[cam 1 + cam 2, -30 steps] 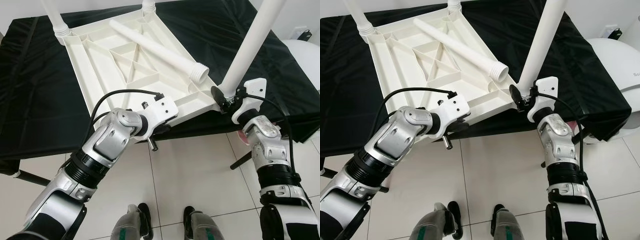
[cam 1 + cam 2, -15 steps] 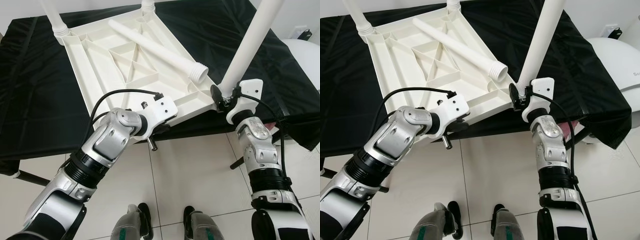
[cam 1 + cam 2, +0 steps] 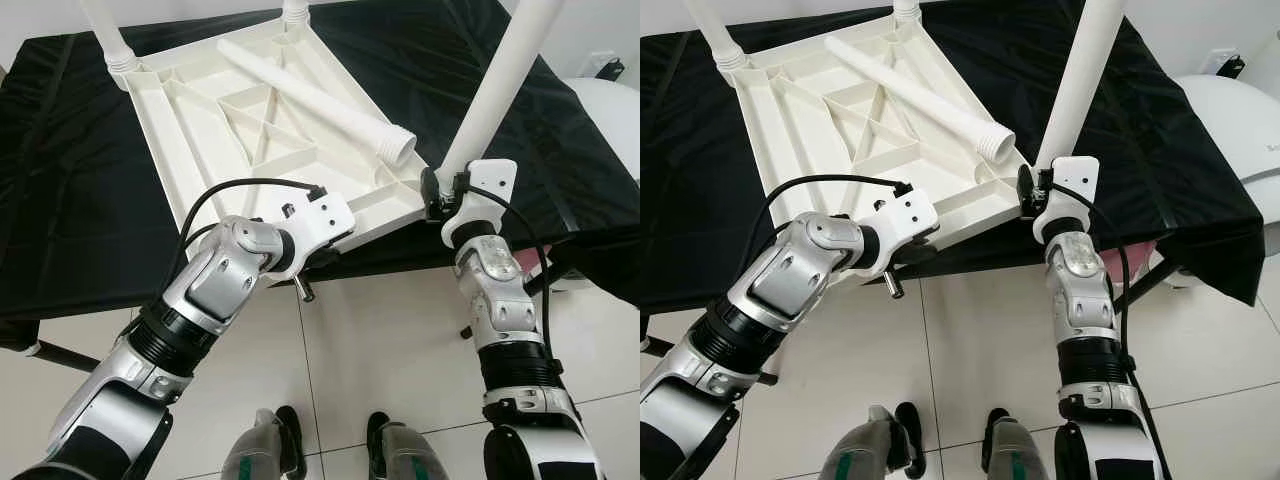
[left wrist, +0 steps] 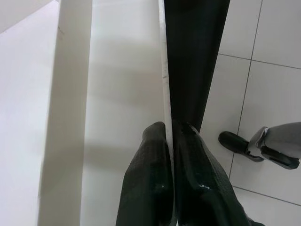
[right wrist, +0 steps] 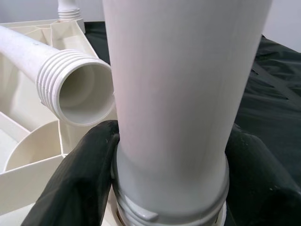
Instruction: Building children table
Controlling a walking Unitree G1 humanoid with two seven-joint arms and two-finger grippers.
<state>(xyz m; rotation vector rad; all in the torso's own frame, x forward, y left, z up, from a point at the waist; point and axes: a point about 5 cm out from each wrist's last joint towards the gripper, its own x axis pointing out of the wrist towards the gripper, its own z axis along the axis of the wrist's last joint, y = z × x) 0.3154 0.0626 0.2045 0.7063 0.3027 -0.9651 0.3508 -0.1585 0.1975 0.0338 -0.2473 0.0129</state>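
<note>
Black-draped table [image 3: 60,200] over white floor tiles [image 3: 390,340], with upside-down white kids' tabletop [image 3: 250,130] lying on it. Upright leg [image 3: 490,90] at near right corner, clenched in right pincer [image 5: 164,155]. Loose leg [image 3: 310,95] resting across underside. Left pincer [image 4: 171,141] pinching tabletop's near edge.

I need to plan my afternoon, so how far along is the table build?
Two far legs stand in the upturned tabletop. The right gripper grips a third leg at its corner socket; the left gripper pinches the tabletop's edge. One loose leg lies unfitted.
</note>
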